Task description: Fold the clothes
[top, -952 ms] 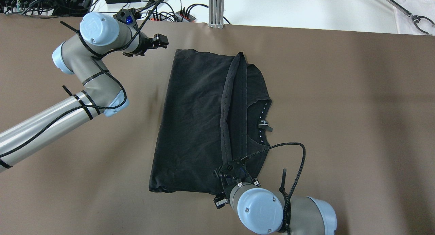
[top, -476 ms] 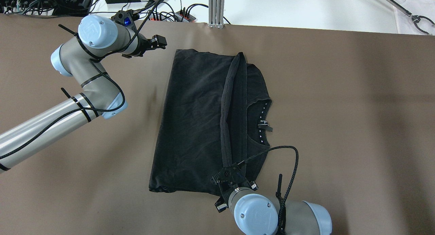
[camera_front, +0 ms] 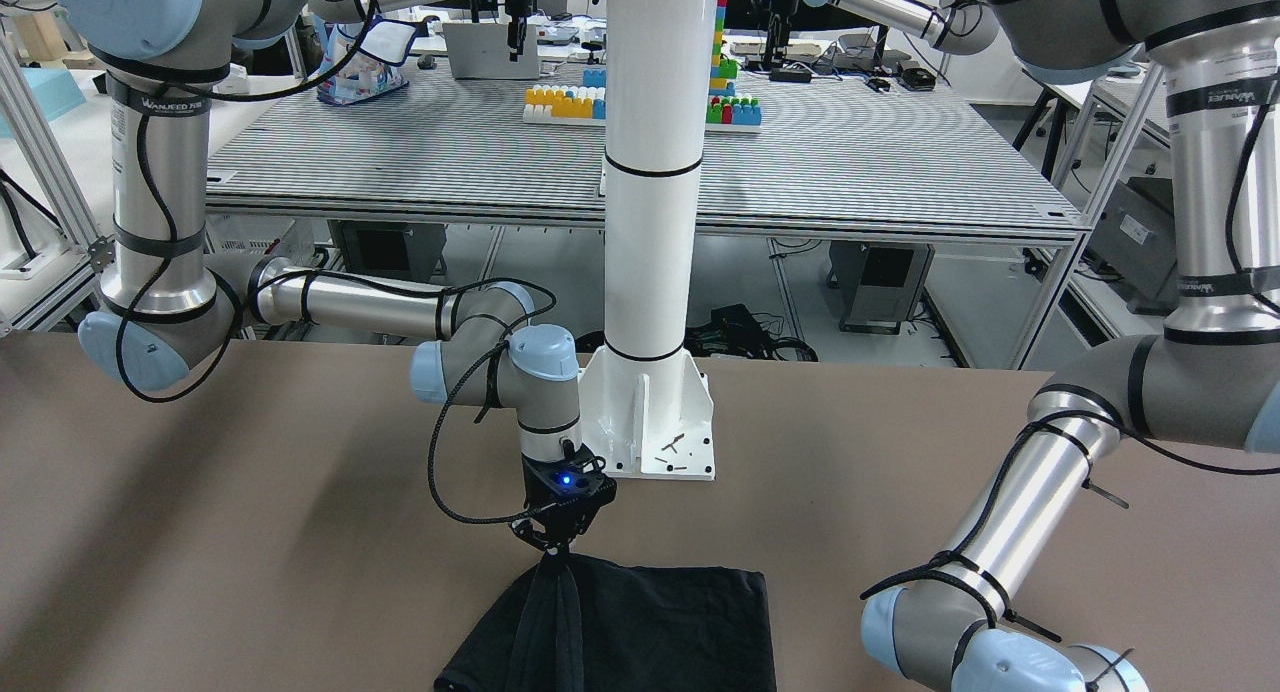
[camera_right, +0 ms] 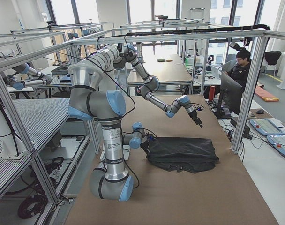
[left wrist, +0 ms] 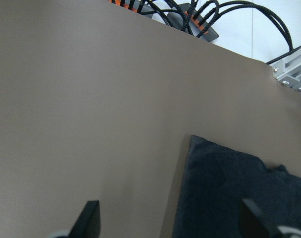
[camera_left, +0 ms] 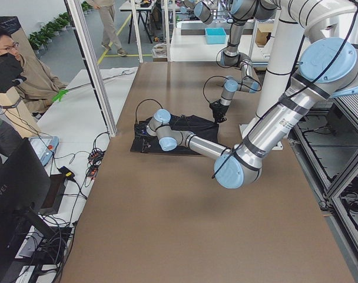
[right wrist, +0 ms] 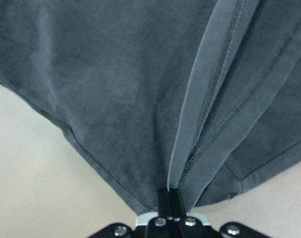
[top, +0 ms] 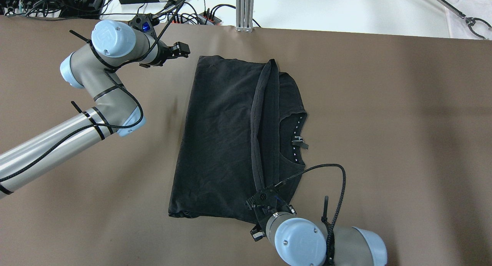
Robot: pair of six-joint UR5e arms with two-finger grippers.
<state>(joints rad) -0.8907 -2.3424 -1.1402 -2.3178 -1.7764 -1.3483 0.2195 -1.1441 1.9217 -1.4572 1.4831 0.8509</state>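
Right gripper (right wrist: 171, 197) apparently on garment (right wrist: 106, 74) hem

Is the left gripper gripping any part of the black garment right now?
No: in the overhead view the left gripper sits off the black garment's corner, bare table between them.

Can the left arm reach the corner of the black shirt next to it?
Probably yes. The left gripper hovers open just beside a corner of the black shirt, with only bare table between them.
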